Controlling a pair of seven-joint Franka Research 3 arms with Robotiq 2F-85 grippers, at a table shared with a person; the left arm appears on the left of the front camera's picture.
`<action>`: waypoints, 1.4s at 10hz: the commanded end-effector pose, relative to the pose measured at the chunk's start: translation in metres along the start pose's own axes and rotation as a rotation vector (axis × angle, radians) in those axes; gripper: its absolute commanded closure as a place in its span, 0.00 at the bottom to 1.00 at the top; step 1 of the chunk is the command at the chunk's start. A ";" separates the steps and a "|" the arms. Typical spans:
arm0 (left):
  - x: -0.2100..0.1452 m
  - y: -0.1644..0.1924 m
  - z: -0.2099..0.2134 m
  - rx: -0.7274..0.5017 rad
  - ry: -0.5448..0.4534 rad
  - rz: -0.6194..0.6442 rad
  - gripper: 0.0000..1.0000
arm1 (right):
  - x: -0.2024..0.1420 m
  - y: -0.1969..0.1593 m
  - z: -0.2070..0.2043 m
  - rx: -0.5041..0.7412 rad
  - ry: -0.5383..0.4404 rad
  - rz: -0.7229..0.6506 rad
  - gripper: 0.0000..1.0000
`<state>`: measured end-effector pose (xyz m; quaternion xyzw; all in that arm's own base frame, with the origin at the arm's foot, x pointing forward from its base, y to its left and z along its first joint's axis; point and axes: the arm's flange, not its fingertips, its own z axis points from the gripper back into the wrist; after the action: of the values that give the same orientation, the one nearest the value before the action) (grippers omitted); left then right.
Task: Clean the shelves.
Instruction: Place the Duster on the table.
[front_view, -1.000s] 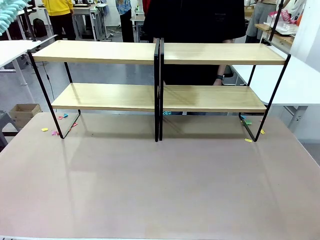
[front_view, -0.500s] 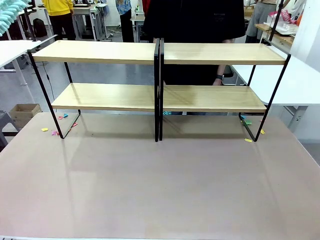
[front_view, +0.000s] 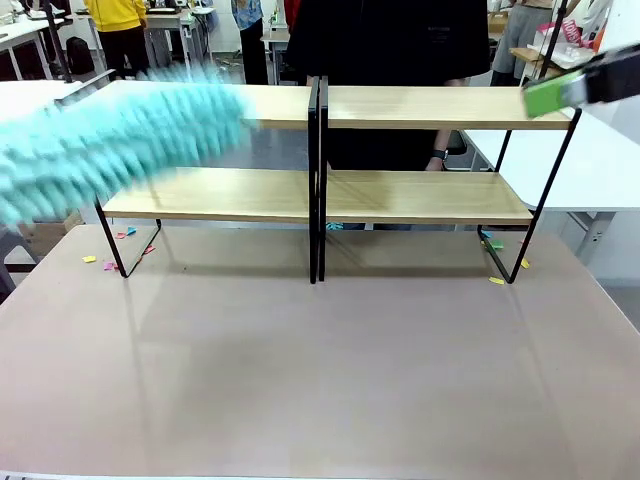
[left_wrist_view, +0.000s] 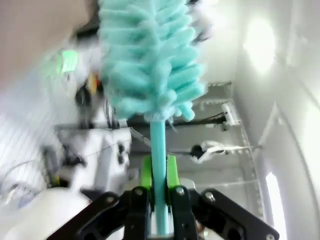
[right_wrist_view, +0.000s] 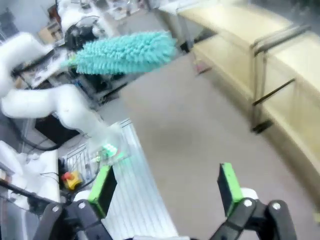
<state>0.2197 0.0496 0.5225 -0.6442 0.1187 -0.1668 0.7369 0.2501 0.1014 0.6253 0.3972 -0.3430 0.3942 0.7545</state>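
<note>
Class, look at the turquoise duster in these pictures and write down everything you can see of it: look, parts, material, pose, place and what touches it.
The duster has a long, fluffy turquoise head of soft, shaggy tufts, probably microfibre, on a thin turquoise stem that looks like plastic. The left gripper is shut on the stem, its green pads pressing both sides. In the front view the head is motion-blurred and lies slanted in front of the left half of the shelves, around the top board. Whether it touches the wood cannot be told.
</note>
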 end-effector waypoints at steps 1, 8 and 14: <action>0.013 0.047 -0.010 0.162 0.207 0.105 0.87 | -0.042 -0.009 -0.027 0.069 0.192 -0.131 0.00; 0.099 0.191 -0.038 0.159 0.327 -0.085 0.87 | -0.088 -0.066 -0.017 0.055 0.414 -0.451 0.00; 0.142 0.213 -0.010 0.299 0.201 -0.065 0.87 | -0.088 -0.066 -0.017 0.055 0.414 -0.451 0.00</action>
<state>0.3677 0.0114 0.3143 -0.5056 0.1425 -0.2803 0.8034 0.2692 0.0659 0.5217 0.3872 -0.0702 0.2898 0.8725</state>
